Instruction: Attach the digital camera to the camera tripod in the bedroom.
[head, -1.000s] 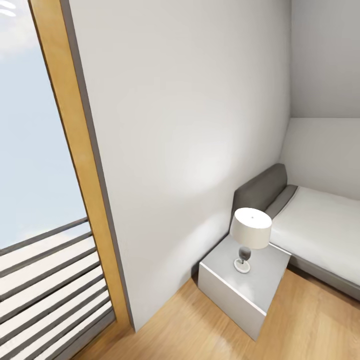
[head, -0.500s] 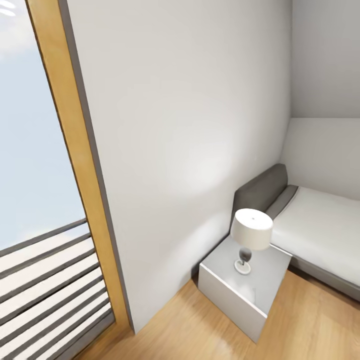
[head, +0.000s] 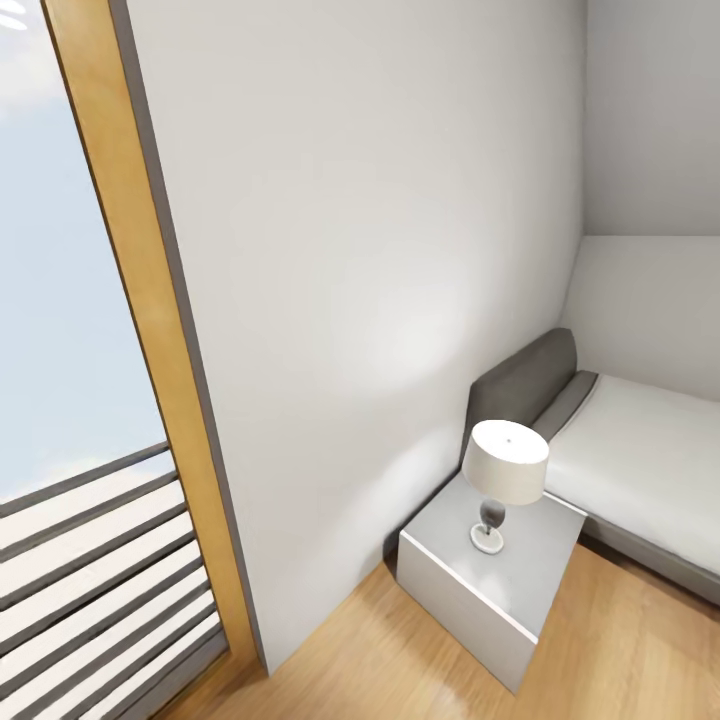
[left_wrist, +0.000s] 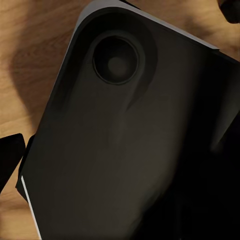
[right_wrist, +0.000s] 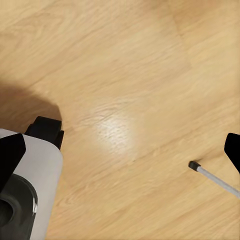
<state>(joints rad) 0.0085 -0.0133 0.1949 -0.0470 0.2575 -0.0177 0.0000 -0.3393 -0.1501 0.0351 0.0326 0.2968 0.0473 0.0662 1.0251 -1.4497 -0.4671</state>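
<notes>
Right tool (right_wrist: 120, 155): fingers wide apart, nothing held, over bare wood floor (right_wrist: 125, 60). A tripod leg's foot (right_wrist: 194, 164) lies near. Left tool's state: cannot tell. Head faces bed (head: 640, 460), bedside lamp (head: 503, 480); probably searching; camera unseen.

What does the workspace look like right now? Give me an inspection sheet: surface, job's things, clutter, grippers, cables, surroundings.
Surface: light wood floor, glossy, with a bright glare patch in the right wrist view.
Job's things: thin silver tripod leg with a black foot on the floor, likely the tripod's.
Clutter: lamp standing upright on a grey nightstand.
Grippers: right gripper open, fingertips wide apart, nothing between them. Left gripper faces a dark robot body panel; state unclear.
Cables: nothing seen.
Surroundings: white wall; tall window with a wooden frame and slats outside; bed with a grey headboard beside the nightstand.
</notes>
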